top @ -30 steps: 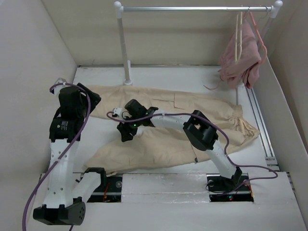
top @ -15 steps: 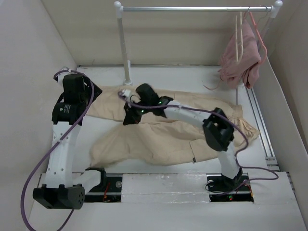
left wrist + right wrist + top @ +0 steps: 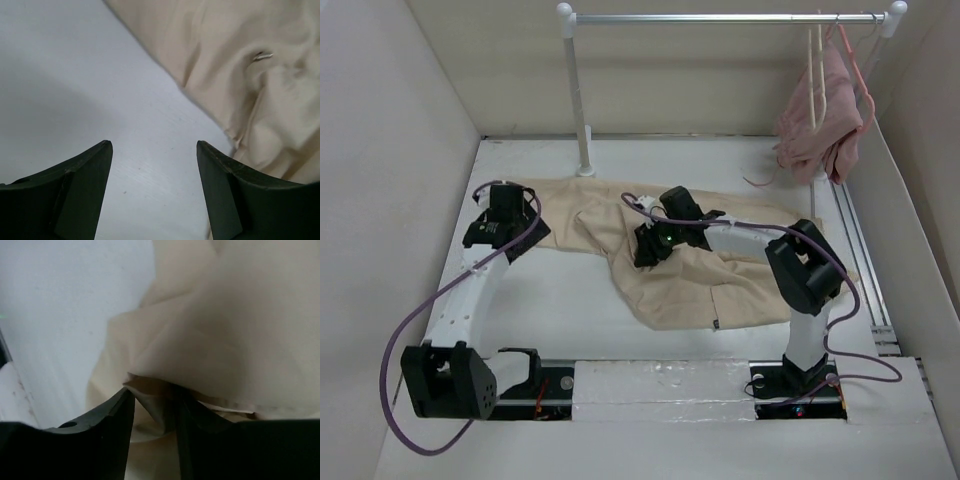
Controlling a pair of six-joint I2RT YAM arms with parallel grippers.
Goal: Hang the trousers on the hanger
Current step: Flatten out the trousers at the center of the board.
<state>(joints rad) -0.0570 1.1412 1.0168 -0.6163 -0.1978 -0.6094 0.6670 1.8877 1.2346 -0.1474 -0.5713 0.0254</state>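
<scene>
The beige trousers (image 3: 720, 285) lie crumpled on the white table, one leg stretched left towards my left arm. My right gripper (image 3: 650, 248) is part open and opening at a fold of the trousers (image 3: 225, 315); the cloth is between its fingers (image 3: 120, 415). My left gripper (image 3: 508, 228) is open and empty, over bare table at the left end of the trousers (image 3: 240, 65); its fingers (image 3: 85, 175) do not touch the cloth. The cream hanger (image 3: 815, 75) hangs from the rail at the back right, away from both grippers.
A dusty-pink garment (image 3: 820, 125) on a thin pink hanger (image 3: 860, 70) hangs beside the cream hanger. The rail (image 3: 720, 17) stands on a white post (image 3: 578, 100) at the back. Walls close in left and right. A metal track (image 3: 855, 250) runs along the right side.
My right gripper has pulled the near trouser leg back and to the right, bunching the trousers towards the middle. My left arm has come part way down by the trousers' left end.
</scene>
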